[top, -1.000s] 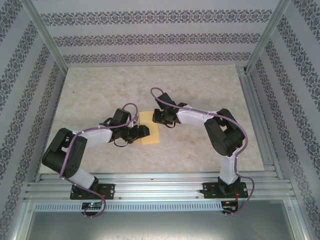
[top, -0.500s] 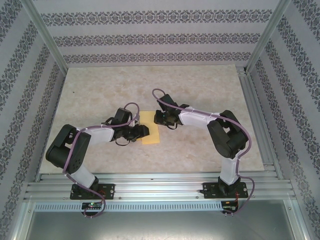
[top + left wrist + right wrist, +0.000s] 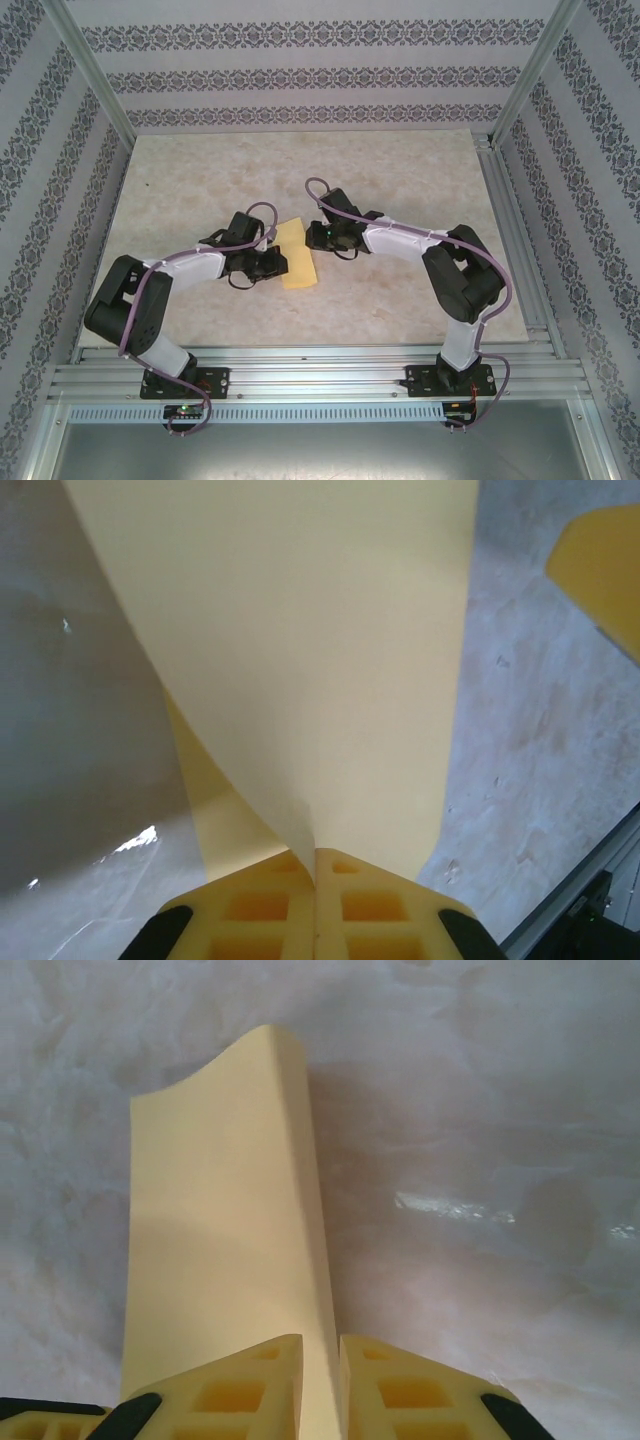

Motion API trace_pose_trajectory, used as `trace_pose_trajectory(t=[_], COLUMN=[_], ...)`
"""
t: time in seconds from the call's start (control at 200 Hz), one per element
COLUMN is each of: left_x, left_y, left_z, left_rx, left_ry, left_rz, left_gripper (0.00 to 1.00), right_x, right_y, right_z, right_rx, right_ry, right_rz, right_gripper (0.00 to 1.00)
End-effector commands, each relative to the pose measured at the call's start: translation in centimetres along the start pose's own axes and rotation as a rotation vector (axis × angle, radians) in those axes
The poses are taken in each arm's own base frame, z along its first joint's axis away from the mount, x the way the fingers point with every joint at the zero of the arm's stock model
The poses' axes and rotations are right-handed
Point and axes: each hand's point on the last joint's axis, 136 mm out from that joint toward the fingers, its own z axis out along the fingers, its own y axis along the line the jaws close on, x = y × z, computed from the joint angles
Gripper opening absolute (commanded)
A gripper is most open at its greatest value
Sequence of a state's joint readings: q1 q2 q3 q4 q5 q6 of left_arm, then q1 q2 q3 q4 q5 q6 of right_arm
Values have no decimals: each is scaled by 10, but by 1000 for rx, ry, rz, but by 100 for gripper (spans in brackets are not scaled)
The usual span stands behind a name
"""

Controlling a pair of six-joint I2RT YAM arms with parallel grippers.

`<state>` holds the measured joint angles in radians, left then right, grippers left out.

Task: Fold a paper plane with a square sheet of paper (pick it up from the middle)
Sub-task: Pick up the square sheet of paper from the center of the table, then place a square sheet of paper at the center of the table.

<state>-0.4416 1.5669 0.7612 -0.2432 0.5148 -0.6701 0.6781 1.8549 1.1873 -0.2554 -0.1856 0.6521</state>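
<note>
The square sheet of paper (image 3: 297, 256) is a yellow-orange strip, bent over on itself, lying at the table's middle between both grippers. My left gripper (image 3: 283, 263) is at its left edge, and in the left wrist view the left gripper (image 3: 315, 854) is shut on a curled-up edge of the sheet (image 3: 300, 630). My right gripper (image 3: 312, 236) is at the sheet's far right corner. In the right wrist view the right gripper (image 3: 320, 1348) is shut on the rolled edge of the sheet (image 3: 215, 1250), which stretches away over the table.
The beige marbled tabletop (image 3: 200, 180) lies around the paper. Aluminium rails run along the right side (image 3: 510, 230) and the near edge (image 3: 320, 372). Patterned walls enclose the back and sides. A yellow finger of the right gripper (image 3: 600, 565) shows in the left wrist view.
My left gripper has closed on the sheet's left edge. The sheet's far end has swung slightly to the left. The right arm has shifted a little rightward, still holding.
</note>
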Motion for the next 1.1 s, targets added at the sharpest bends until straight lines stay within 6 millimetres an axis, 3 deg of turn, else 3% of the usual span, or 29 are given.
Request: trace_pose_trajectory(t=[0.0, 0.18, 0.33, 0.495, 0.649, 0.894, 0.989, 1.094], left_x=[11, 2, -11, -31, -39, -42, -43, -37], left_y=[3, -9, -18, -29, -33, -41, -48, -52], left_z=[-12, -16, -15, -35, -65, -113, -117, -105], left_rx=[-57, -23, 4, -47, -125, -243, -228, -177], left_ry=[38, 17, -17, -77, -121, -145, -153, -111], left_rz=[47, 60, 62, 126, 213, 383, 409, 409], left_gripper=[7, 8, 8, 7, 7, 7, 7, 7], right_x=[-4, -3, -8, -24, -36, -39, -40, -40], right_y=[21, 29, 18, -5, -27, -38, -40, -41], right_z=[7, 15, 10, -15, -42, -57, -59, -59], right_rx=[-58, -78, -22, 50, 83, 106, 104, 101], right_ry=[2, 21, -2, -95, -183, -228, -242, -240], right_rz=[-45, -51, -48, 8, 76, 101, 113, 121], right_gripper=[17, 16, 19, 25, 32, 38, 39, 40])
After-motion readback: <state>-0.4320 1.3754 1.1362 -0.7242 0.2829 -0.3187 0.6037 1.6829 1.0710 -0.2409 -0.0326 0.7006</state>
